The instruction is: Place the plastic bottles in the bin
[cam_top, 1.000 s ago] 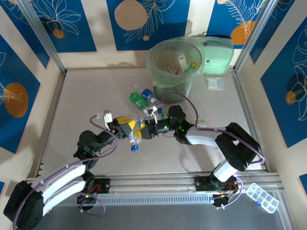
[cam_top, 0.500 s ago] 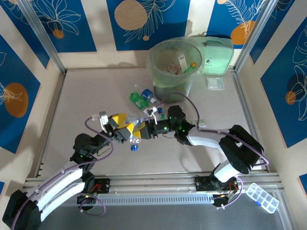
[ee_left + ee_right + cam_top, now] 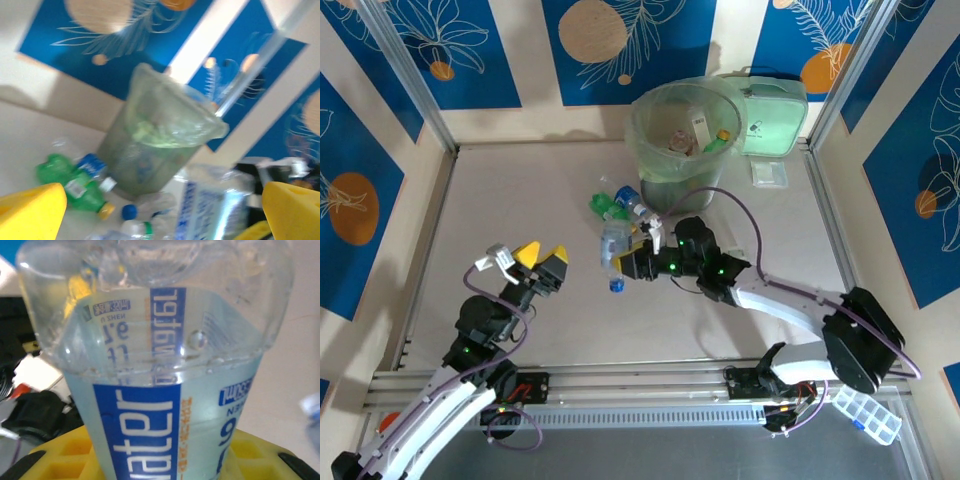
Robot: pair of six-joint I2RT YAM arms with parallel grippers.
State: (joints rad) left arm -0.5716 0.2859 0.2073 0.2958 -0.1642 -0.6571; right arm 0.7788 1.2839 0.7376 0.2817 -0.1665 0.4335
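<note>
As right hand (image 3: 623, 263) grips, bottle (image 3: 612, 246) cap nearward

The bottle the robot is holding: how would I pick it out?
Find the big round bin at the back. In front of it lie loose bottles; nearer, the right pincer grips a clear bottle with blue label and cap, the only one held.
</note>
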